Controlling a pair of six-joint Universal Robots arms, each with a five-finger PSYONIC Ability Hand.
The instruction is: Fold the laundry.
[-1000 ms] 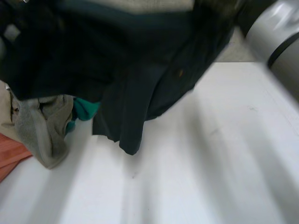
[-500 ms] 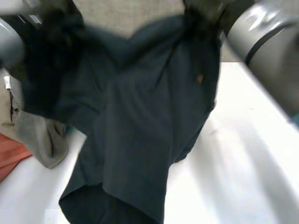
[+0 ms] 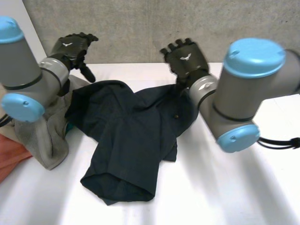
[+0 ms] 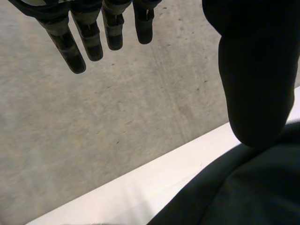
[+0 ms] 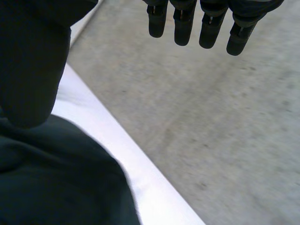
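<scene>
Nearest to the robot, the bunched hem of the crumpled dark navy woven shirt [image 3: 131, 138] is found on the white table [image 3: 225, 187], well apart from both hands. From that hem the shirt's long axis is judged to run away from the robot, leaning slightly to the right, and the cloth is spread widest at its far end. Just beside the shirt on the left, a heaped grey garment [image 3: 44, 136] and an orange cloth [image 3: 9, 157] are piled.

Farther back, the wide far end is seen mostly uncovered between and below the two hands. The left hand [image 3: 71, 47] is raised above the far left corner of the shirt, the right hand [image 3: 185, 55] above its far right part. In the wrist views the fingers of the left [image 4: 75, 51] and of the right [image 5: 183, 28] are held straight and apart from the thumbs, with nothing grasped; the dark cloth lies below each palm. Neither hand is judged clearly nearer, so a downward reach by each to its own far corner is suggested. Behind everything a grey wall [image 3: 136, 23] is seen.
</scene>
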